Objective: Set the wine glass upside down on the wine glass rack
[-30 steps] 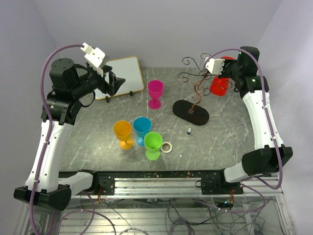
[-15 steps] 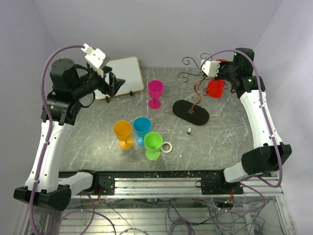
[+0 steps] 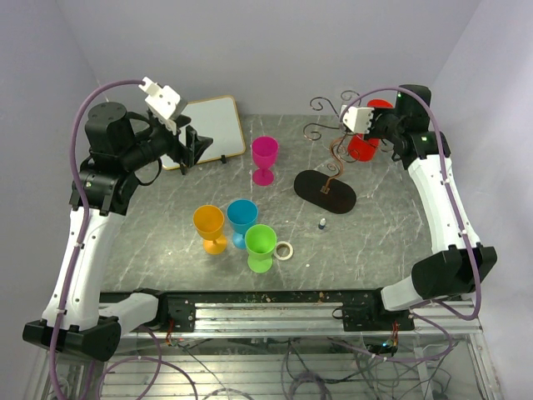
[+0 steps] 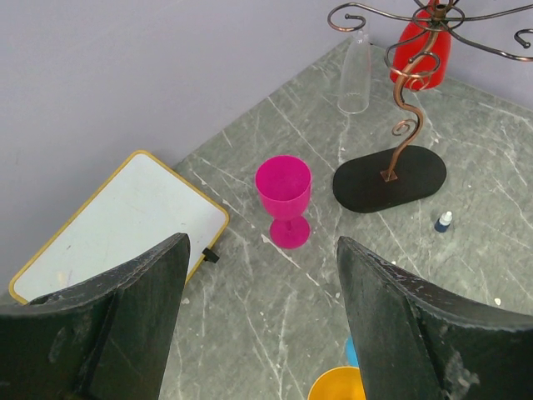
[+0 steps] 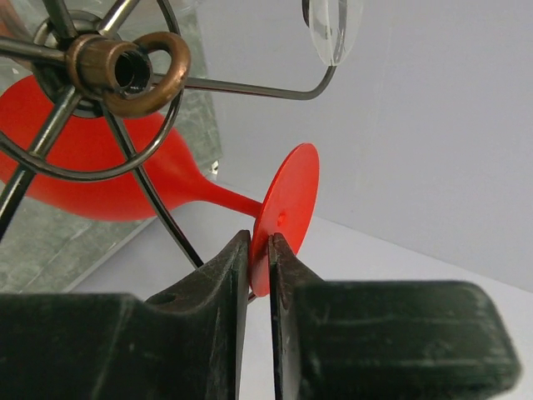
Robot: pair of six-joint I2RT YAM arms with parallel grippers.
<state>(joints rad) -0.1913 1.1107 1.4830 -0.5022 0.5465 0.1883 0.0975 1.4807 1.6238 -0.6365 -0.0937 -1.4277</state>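
My right gripper (image 5: 260, 250) is shut on the round foot of a red wine glass (image 5: 125, 179), held upside down against the wire arms of the wine glass rack (image 5: 117, 71). In the top view the red glass (image 3: 363, 147) hangs beside the rack (image 3: 333, 142), whose black oval base (image 3: 325, 192) rests on the table. A clear glass (image 4: 356, 75) hangs on the rack. My left gripper (image 4: 262, 321) is open and empty, raised at the left above the table, far from the rack.
A pink goblet (image 3: 265, 158) stands mid-table. Orange (image 3: 209, 227), blue (image 3: 242, 220) and green (image 3: 261, 247) goblets cluster near the front with a tape ring (image 3: 285, 250). A whiteboard (image 3: 208, 129) leans at back left. A small bottle (image 3: 322, 223) stands by the rack base.
My right gripper has carried the red glass left and down, closer in against the rack's arms. The left arm has barely moved.
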